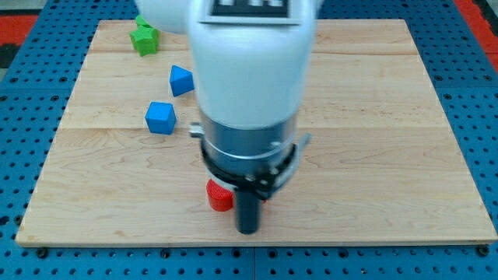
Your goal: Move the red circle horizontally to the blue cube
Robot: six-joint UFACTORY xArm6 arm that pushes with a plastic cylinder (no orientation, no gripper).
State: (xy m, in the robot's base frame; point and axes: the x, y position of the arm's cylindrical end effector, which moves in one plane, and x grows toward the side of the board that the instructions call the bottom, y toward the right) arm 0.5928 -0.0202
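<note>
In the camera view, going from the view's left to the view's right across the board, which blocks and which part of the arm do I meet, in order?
two green blocks → blue cube → second blue block → red block → my tip, touching or almost touching the first red block's right side → second red block, mostly hidden behind my tip.

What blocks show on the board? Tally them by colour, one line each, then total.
Green: 2, the green star and another green block just behind it at the view's top left.
Blue: 2, the blue cube and another blue block.
Red: 2, the red circle, left of my tip, and another red block, mostly hidden behind my tip.
Total: 6.
</note>
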